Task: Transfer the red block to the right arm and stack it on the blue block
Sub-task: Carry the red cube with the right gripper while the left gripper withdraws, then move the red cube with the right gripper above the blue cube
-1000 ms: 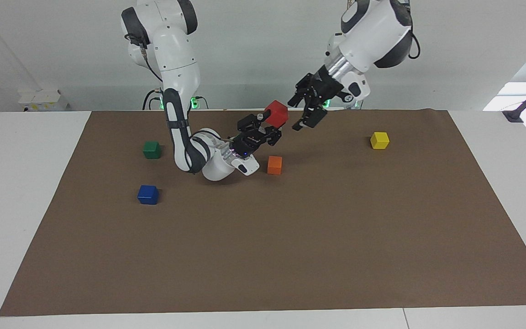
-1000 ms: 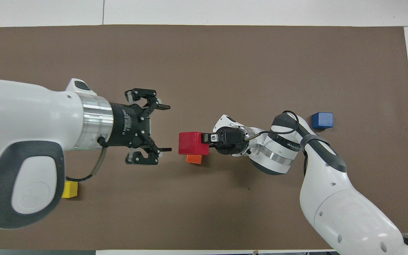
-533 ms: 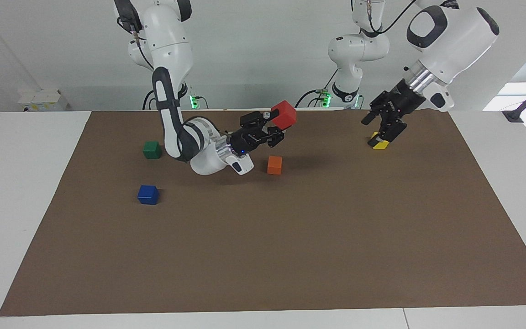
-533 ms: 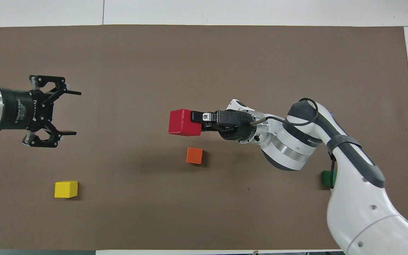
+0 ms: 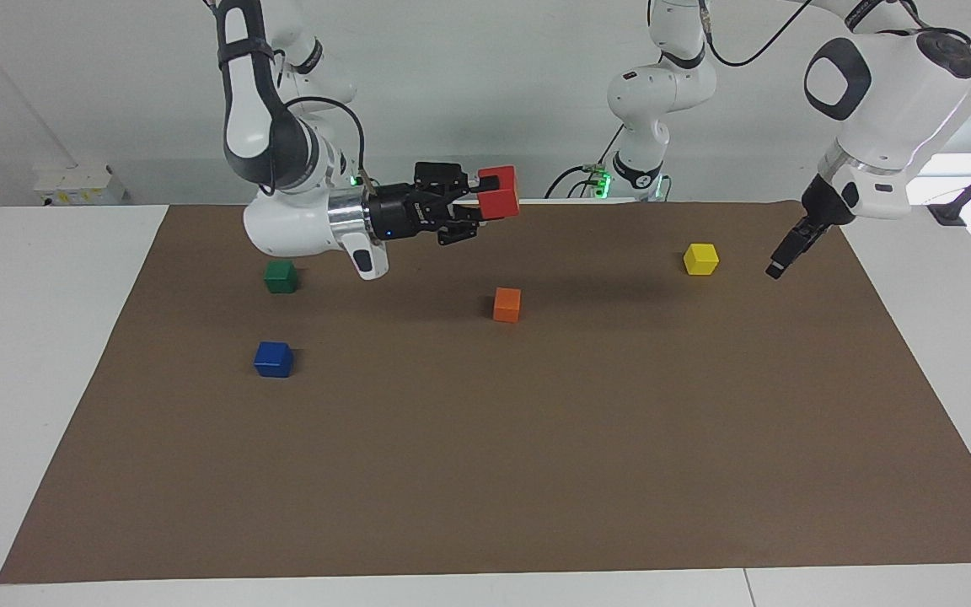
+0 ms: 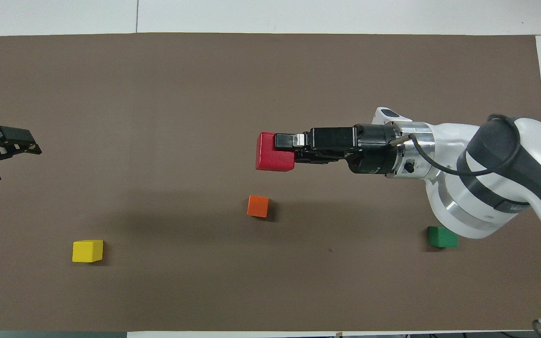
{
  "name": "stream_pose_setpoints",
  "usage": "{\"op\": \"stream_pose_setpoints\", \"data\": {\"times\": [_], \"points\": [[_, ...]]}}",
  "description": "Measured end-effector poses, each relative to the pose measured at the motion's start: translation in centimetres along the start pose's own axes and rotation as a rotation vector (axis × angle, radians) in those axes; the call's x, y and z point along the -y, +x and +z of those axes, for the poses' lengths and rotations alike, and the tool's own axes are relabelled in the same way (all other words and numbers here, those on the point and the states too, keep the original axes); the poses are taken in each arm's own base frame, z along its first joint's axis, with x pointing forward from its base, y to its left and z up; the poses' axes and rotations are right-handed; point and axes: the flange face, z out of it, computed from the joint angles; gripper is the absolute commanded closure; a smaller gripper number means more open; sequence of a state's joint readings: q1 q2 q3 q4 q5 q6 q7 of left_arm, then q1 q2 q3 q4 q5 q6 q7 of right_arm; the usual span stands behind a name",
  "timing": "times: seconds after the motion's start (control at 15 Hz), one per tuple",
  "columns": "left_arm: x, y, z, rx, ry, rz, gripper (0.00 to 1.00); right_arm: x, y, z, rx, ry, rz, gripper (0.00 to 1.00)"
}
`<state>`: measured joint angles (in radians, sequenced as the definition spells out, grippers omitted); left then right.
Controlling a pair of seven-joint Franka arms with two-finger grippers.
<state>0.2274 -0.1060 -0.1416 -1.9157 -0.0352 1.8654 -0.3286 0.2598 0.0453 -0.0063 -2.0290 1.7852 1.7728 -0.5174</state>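
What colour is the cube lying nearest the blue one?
Green; it lies nearer the robots than the blue cube. Facing view shows it best.

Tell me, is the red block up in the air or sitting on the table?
Up in the air. The right pincer is shut on the red block, holding it off the brown mat.

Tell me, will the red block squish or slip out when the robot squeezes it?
Probably not. The red block keeps sharp, flat faces in the right end effector, so it looks stiff. It hangs out sideways over the mat held only at one end, so it seems light. Flat sides mean it should sit still rather than roll.
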Motion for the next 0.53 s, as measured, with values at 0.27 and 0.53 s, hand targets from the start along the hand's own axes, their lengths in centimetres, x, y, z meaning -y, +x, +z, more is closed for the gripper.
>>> {"op": "stream_pose_setpoints", "data": {"times": [0.27, 0.53], "points": [[-1.9, 1.5, -3.0, 0.045, 0.063, 0.206, 0.00, 0.5, 0.6, -2.0, 0.036, -0.233, -0.041, 1.00], [-4.5, 2.5, -3.0, 0.064, 0.063, 0.240, 0.00, 2.1, 2.0, -5.9, 0.071, -0.509, -0.070, 1.00]]}}
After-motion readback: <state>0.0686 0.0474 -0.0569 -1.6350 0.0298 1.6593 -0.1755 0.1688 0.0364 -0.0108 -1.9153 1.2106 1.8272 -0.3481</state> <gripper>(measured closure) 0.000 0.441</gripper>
